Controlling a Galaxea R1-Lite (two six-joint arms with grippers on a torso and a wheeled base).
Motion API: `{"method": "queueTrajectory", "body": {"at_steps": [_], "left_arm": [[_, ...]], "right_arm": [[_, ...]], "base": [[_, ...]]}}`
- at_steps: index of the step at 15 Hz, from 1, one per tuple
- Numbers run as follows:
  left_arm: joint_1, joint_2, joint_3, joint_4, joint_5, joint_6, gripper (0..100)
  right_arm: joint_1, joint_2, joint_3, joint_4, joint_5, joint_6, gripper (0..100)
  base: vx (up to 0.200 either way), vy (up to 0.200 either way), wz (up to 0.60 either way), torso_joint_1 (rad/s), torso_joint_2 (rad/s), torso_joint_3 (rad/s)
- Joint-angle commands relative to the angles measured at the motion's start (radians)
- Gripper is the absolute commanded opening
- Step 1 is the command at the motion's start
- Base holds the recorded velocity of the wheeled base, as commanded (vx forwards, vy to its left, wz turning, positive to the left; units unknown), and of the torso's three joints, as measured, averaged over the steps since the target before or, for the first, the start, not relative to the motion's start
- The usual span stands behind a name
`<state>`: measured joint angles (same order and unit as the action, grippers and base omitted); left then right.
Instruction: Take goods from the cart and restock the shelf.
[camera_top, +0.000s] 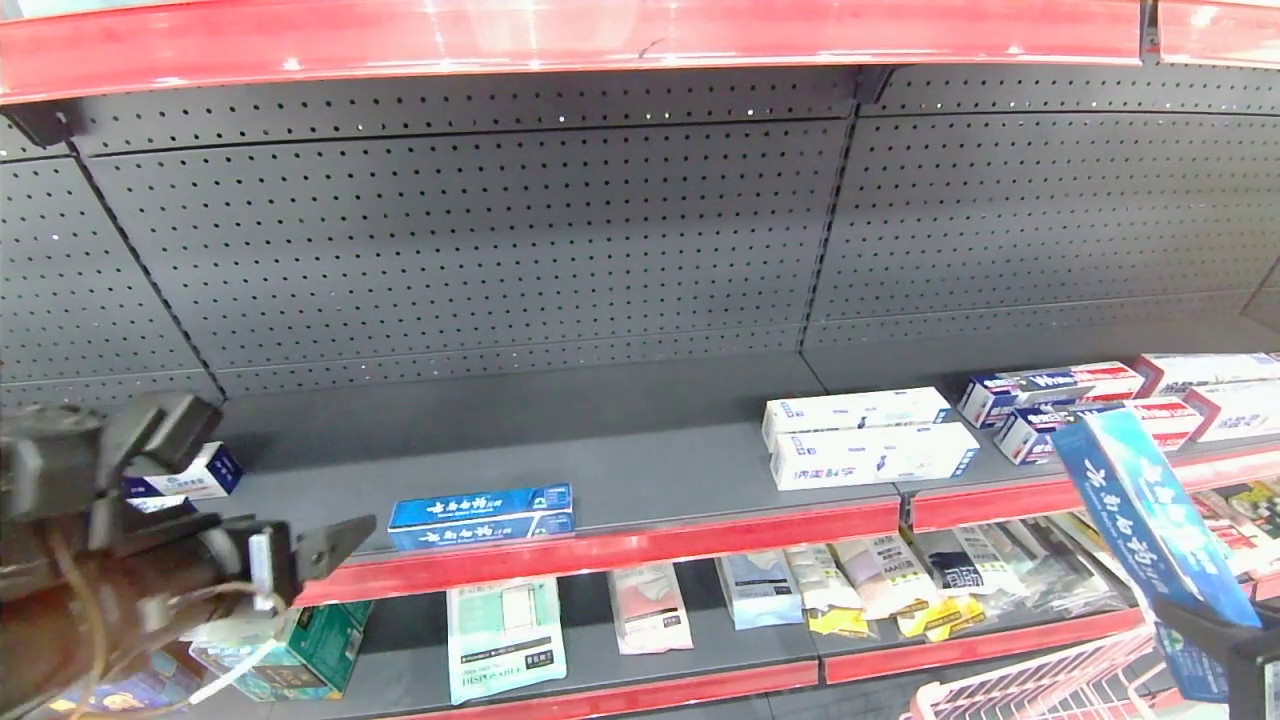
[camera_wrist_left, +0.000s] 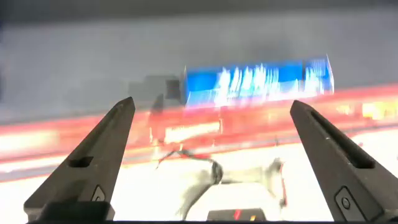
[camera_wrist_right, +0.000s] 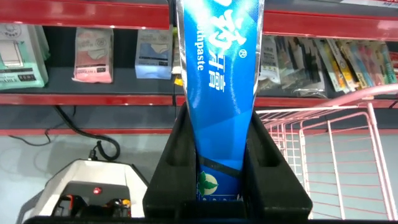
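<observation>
- The right pincer (camera_wrist_right: 219, 124) is clenched on a blue toothpaste box (camera_top: 1150, 510). It grips the box at the lower end, and the box stands tilted, with its upper end leaning toward the shelf (camera_top: 650, 450).
- This held box is at the right side, above the pink wire cart (camera_top: 1050, 680) and in front of the shelf's red edge.
- The left pincer (camera_wrist_left: 211, 102) is released, with its jaws wide apart and nothing between them. It is at the left end of the shelf, by the front edge.
- A second blue toothpaste box (camera_top: 481, 516) lies flat on the shelf along the front edge, near the left pincer but apart from it.
- Two white boxes (camera_top: 870, 450) lie side by side further right on the same shelf.
- On the lower shelf (camera_top: 700, 640) there are flat packets in a row.
</observation>
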<state>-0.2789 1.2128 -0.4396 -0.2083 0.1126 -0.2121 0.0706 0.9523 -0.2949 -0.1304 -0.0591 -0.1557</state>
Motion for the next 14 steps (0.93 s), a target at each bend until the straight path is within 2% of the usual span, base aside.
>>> {"method": "queueTrajectory", "body": {"at_steps": [1, 2, 3, 4, 7, 12, 14], "left_arm": [[0.030, -0.708, 0.025, 0.581, -0.111, 0.146, 100], [0.021, -0.823, -0.008, 0.734, -0.116, 0.158, 100], [0.010, -0.872, -0.027, 0.803, -0.116, 0.162, 100], [-0.023, -0.955, -0.079, 0.923, -0.109, 0.163, 100], [-0.028, -1.006, -0.088, 0.945, -0.096, 0.169, 100], [-0.029, -1.036, -0.054, 0.940, -0.100, 0.237, 100], [-0.029, -1.059, -0.037, 0.938, -0.102, 0.249, 100]], "right_arm": [[0.006, 0.089, -0.067, 0.000, 0.021, -0.042, 0], [0.006, 0.114, -0.098, 0.000, 0.022, -0.094, 0], [0.005, 0.125, -0.115, 0.000, 0.025, -0.123, 0], [0.008, 0.146, -0.158, 0.000, 0.028, -0.171, 0], [0.032, 0.163, -0.191, 0.000, 0.030, -0.192, 0], [0.054, 0.163, -0.190, 0.000, 0.032, -0.192, 0], [0.054, 0.163, -0.193, 0.000, 0.038, -0.192, 0]], "base": [[0.000, 0.000, 0.00, 0.000, 0.00, 0.000], [0.000, 0.000, 0.00, 0.000, 0.00, 0.000], [0.000, 0.000, 0.00, 0.000, 0.00, 0.000], [0.000, 0.000, 0.00, 0.000, 0.00, 0.000], [0.000, 0.000, 0.00, 0.000, 0.00, 0.000], [0.000, 0.000, 0.60, 0.006, 0.00, 0.005], [0.000, 0.000, 0.60, 0.010, 0.00, 0.005]]}}
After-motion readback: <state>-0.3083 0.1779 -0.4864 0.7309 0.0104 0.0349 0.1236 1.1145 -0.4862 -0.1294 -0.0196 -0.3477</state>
